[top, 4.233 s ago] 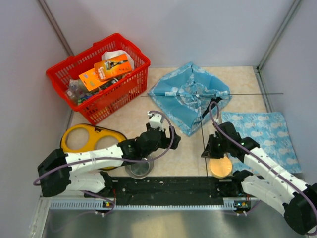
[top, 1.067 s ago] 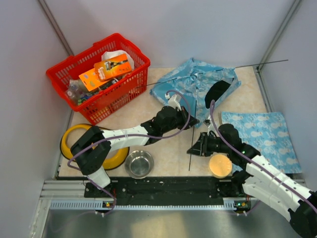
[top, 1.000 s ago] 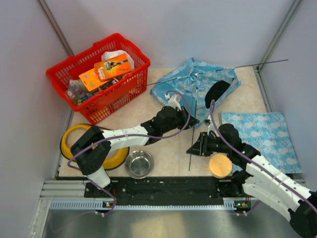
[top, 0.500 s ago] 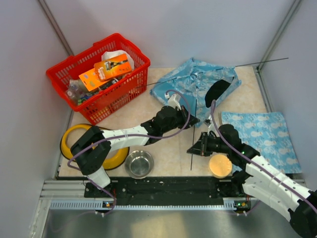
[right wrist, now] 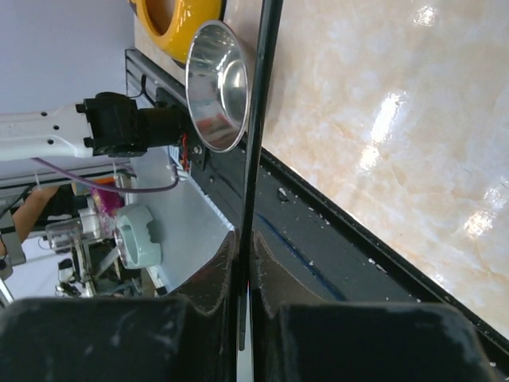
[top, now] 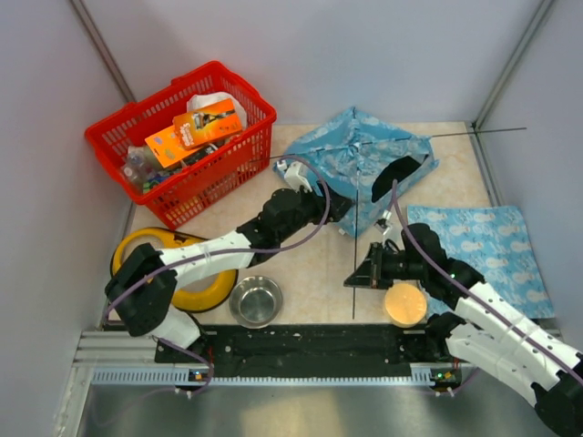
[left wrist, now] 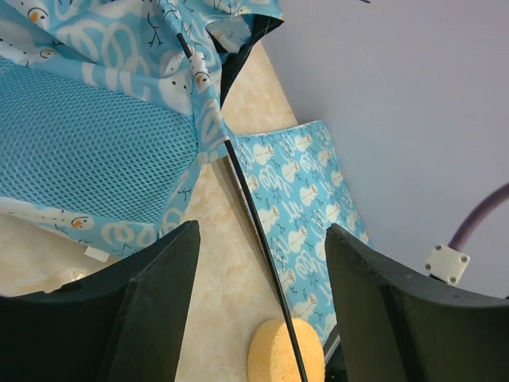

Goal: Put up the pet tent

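The beige table (top: 310, 273) carried everything. At its far left stood a red basket (top: 214, 177) filled with packets. The pet tent (top: 351, 164) sat at the far middle, just right of the basket. It was a rumpled, half-raised heap of light-blue printed fabric, with a dark opening on its right side. A flat mat (top: 487, 250) of the same blue print lay near the right edge, apart from the tent. A yellow ring-shaped dish (top: 202, 295) rested at the near left, partly under the left arm. A steel bowl (top: 256, 301) sat just to its right, and an orange disc (top: 404, 304) lay near the right arm.

A thin dark pole (top: 353, 305) ran from the tent's near side straight toward the near edge. The left gripper (top: 339, 211) hung at the tent's near edge with its fingers (left wrist: 151, 302) spread wide. In the left wrist view the pole passed between them, touching neither. The right gripper (top: 357, 278), lower down the pole, was pressed together and pinching it.
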You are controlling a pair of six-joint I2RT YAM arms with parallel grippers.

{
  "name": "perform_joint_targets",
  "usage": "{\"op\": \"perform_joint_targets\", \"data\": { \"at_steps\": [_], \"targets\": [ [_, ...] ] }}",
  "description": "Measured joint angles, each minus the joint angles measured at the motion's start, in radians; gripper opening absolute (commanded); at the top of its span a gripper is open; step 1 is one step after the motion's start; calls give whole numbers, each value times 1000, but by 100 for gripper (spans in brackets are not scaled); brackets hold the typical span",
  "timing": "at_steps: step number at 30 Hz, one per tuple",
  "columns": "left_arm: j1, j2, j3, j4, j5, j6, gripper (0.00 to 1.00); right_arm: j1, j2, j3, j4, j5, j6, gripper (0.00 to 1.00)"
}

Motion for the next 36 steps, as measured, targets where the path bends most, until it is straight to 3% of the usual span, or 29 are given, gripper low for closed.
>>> {"op": "perform_joint_targets", "data": {
  "at_steps": [9,17,28,36],
  "targets": [
    [7,-203,-161,13,-71,61,75,0,1,119,-7,22,41,0],
    [18,-243,-321,47,-105,91,77,0,53,232,59,35,98,0],
    [18,4,-351,385,47,84,83,0,64,199,329,37,290,0],
    [-8,204,-249,622,119,23,83,1,63,129,516,41,390,0]
  ]
}}
